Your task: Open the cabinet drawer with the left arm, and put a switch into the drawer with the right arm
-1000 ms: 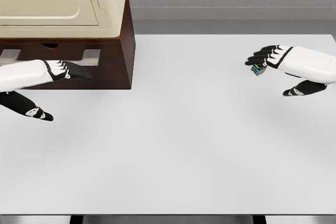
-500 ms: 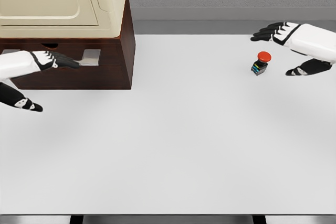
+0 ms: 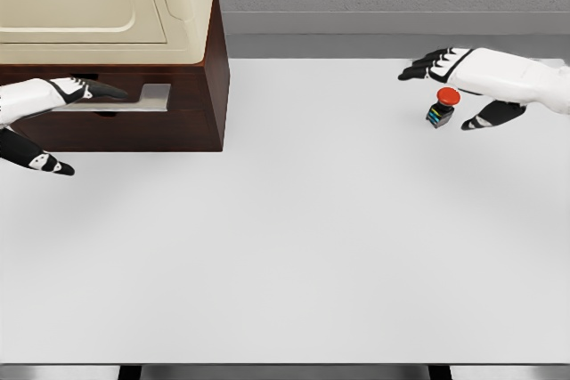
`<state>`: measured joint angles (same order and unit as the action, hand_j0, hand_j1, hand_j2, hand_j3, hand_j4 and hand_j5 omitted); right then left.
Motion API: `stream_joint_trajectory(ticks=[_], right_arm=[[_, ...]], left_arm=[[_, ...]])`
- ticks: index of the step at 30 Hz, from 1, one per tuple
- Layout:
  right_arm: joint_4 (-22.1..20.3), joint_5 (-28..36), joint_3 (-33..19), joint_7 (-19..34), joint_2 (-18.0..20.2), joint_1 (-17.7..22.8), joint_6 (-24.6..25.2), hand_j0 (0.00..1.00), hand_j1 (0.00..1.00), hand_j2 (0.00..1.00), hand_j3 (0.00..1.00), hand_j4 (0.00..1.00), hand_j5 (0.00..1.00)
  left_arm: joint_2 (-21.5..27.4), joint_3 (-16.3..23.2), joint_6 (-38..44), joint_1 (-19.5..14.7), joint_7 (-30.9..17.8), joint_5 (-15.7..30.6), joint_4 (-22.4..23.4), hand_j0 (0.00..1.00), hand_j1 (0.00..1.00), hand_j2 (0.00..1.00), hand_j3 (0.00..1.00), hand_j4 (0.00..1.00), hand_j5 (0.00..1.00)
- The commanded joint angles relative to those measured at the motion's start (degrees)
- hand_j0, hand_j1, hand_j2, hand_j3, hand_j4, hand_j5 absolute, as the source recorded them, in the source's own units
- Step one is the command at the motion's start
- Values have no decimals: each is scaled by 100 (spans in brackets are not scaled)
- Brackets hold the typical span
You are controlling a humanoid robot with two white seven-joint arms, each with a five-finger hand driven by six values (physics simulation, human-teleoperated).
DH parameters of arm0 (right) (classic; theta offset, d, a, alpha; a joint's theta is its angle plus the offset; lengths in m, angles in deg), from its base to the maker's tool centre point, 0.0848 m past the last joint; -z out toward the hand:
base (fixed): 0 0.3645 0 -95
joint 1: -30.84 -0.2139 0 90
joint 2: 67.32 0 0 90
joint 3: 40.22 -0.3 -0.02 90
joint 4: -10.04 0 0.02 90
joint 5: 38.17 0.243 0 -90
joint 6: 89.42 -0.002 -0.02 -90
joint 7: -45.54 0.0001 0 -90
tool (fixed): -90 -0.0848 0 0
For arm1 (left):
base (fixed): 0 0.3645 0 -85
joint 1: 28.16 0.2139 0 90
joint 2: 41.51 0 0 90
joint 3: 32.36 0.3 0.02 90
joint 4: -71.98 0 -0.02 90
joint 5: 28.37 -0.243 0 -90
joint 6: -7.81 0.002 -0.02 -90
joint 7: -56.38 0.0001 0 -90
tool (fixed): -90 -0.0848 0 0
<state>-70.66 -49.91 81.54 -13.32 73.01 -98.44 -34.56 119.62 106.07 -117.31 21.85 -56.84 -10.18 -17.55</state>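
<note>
One switch (image 3: pixel 442 107) stands upright, red cap up, under the right hand's (image 3: pixel 463 73) seemingly spread fingers (image 3: pixel 423 67).

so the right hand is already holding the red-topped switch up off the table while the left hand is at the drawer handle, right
Not quite. In the head view the switch stands on the table, ungrasped; the open right hand only hovers around it. The left hand is at the drawer handle.
</note>
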Motion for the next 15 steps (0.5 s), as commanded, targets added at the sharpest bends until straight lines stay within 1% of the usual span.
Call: stream_joint_trajectory(ticks=[1,2,3,4,6,7,8,9,10,12,15], right_arm=[[336,13,295,-2,-85,0,14,100,100,100,100,100,100],[547,13,409,7,-94,-79,14,100,100,100,100,100,100],[845,13,787,-11,-94,-421,14,100,100,100,100,100,100],[934,31,972,-20,-155,-712,14,100,100,100,100,100,100],[960,40,981,-20,-164,-914,14,100,100,100,100,100,100],[1127,40,1007,-11,-182,-923,14,100,100,100,100,100,100],[1425,5,1121,-2,-199,-932,14,100,100,100,100,100,100],[1707,4,1262,7,-357,-1072,14,100,100,100,100,100,100],[1927,-4,1297,16,-393,-1151,14,100,100,100,100,100,100],[2217,-39,1306,42,-437,-1195,14,100,100,100,100,100,100],[2445,-224,1297,42,-560,-1283,14,100,100,100,100,100,100]], left_arm=[[-73,-9,12,0,11,18,15,100,100,100,100,100,100],[-126,-9,12,0,20,9,6,100,100,100,100,100,100],[-170,-9,12,0,20,0,15,100,100,100,100,100,100],[-240,-9,12,0,20,9,15,100,100,100,100,100,100],[-267,0,12,9,11,9,32,100,100,100,100,100,100],[-258,0,12,9,11,9,32,100,100,100,100,100,100],[-249,0,12,9,-24,9,32,100,100,100,100,100,100],[-249,9,12,9,-33,9,41,100,100,100,100,100,100],[-249,9,12,18,-33,9,41,100,100,100,100,100,100],[-249,9,12,18,-24,9,120,100,100,100,100,100,100],[-249,9,12,26,-15,9,226,100,100,100,100,100,100]])
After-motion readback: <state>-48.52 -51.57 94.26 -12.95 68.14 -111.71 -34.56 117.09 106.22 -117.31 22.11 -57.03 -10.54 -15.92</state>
